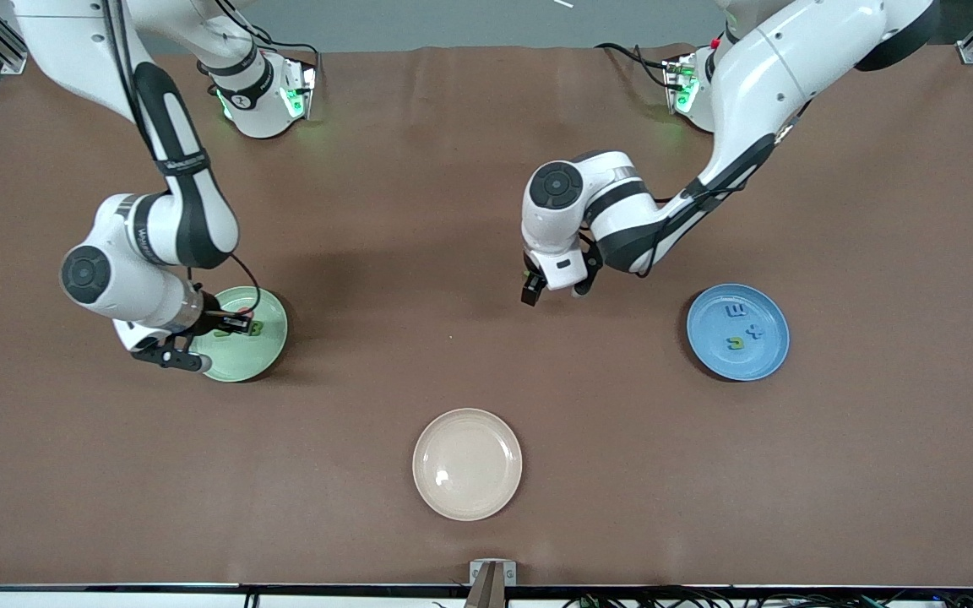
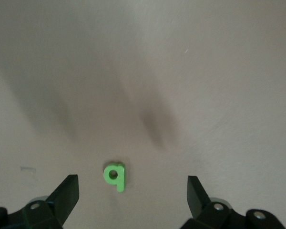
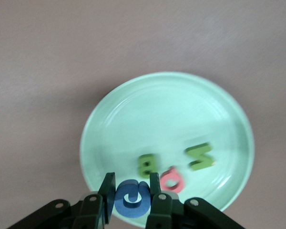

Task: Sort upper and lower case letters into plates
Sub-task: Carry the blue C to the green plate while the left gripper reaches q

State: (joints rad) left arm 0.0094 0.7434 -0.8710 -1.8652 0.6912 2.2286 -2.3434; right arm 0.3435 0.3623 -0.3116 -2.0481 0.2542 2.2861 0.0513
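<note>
Right gripper (image 3: 132,198) hangs over the mint green plate (image 1: 271,350) and pinches the blue G (image 3: 131,200); a green B (image 3: 147,164), green N (image 3: 200,156) and red Q (image 3: 172,180) lie in that plate. Left gripper (image 2: 132,191) waits wide open over a green q (image 2: 115,175) on the table (image 1: 419,253). Three small letters (image 1: 742,327) lie in the blue plate (image 1: 710,355).

Both arms reach out over the table, wrists bent down.
The left gripper (image 1: 556,291) hangs above the table's middle with fingers spread wide; the right gripper (image 3: 132,198), toward its own end, is clamped on something.
</note>
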